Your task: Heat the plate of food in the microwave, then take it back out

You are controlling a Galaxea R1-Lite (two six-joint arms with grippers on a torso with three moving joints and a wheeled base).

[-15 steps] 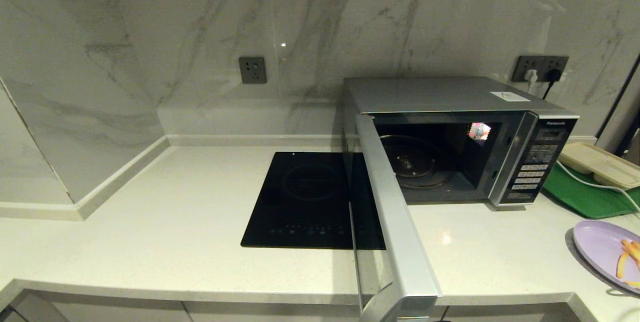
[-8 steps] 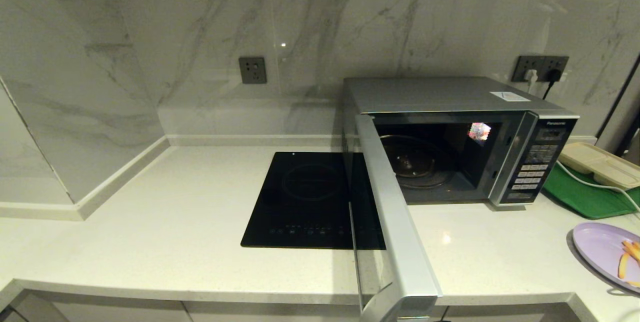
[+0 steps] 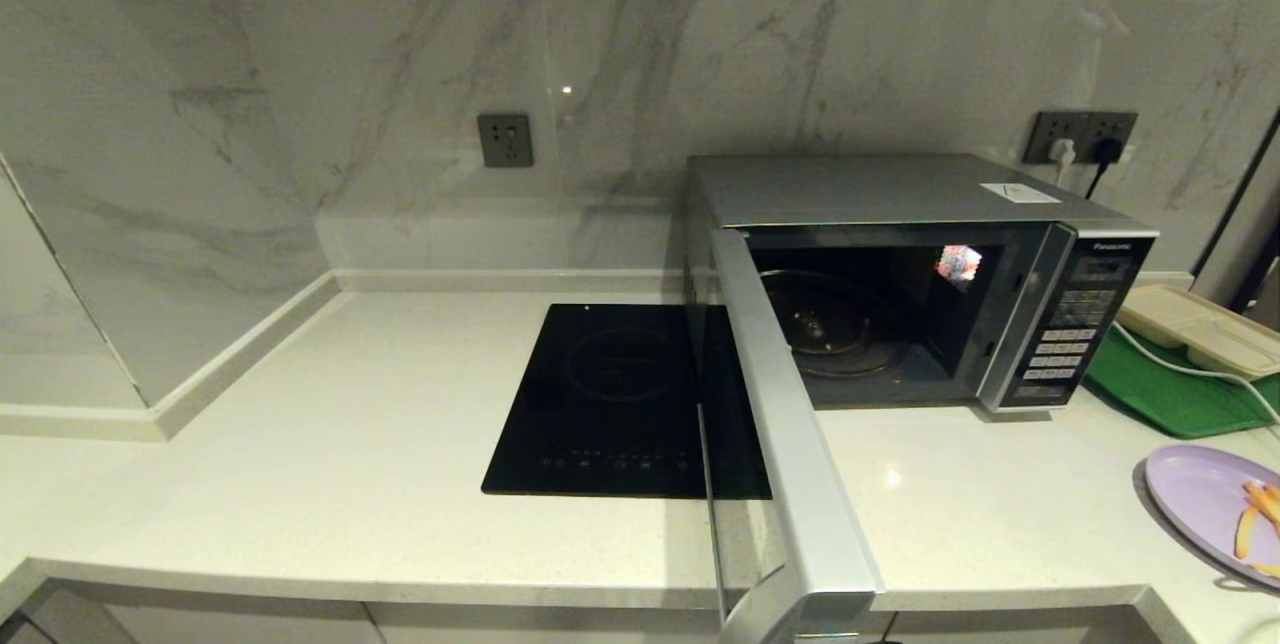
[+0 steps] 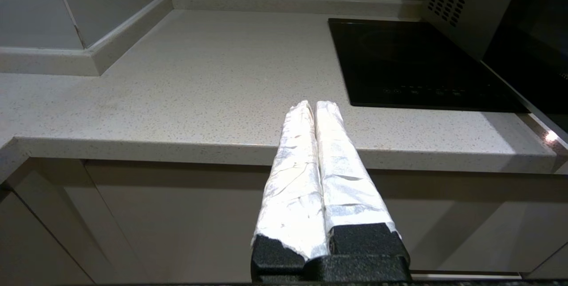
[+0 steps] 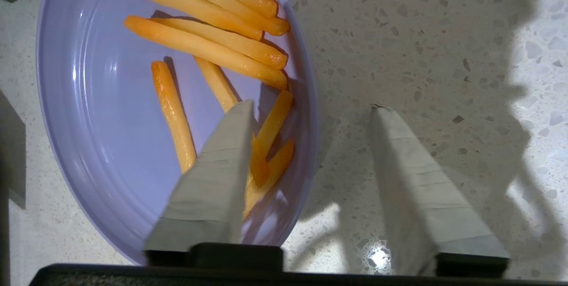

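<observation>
While the right gripper (image 5: pixel 310 108) is hanging above the plate (image 5: pixel 102 113), its fingers are standing well apart, holding nothing: one finger (image 5: pixel 222 161) is lying over the plate's inside, above the fries (image 5: pixel 208 50), and the other is lying over the bare counter (image 5: pixel 421 33) just outside the rim, so the rim is sitting between them; whether either finger is touching the plate cannot be told. Seen from the head, the plate (image 3: pixel 1205 504) is resting on the counter at the far right edge, with this gripper out of sight there. Away from it, the microwave (image 3: pixel 900 194) is standing with its door (image 3: pixel 790 444) swung wide open toward the counter's front edge, and its glass turntable (image 3: pixel 830 324) is sitting bare inside. Beside the door, a black cooktop (image 3: pixel 600 394) is lying flat in the counter. Behind the plate, a beige tray (image 3: pixel 1200 329) is resting on a green tray (image 3: pixel 1170 399). Meanwhile the left gripper (image 4: pixel 315 106) is hanging before the cabinet front, its fingers pressed together on nothing, their tips pointing over the counter's edge toward the cooktop (image 4: pixel 412 64).
</observation>
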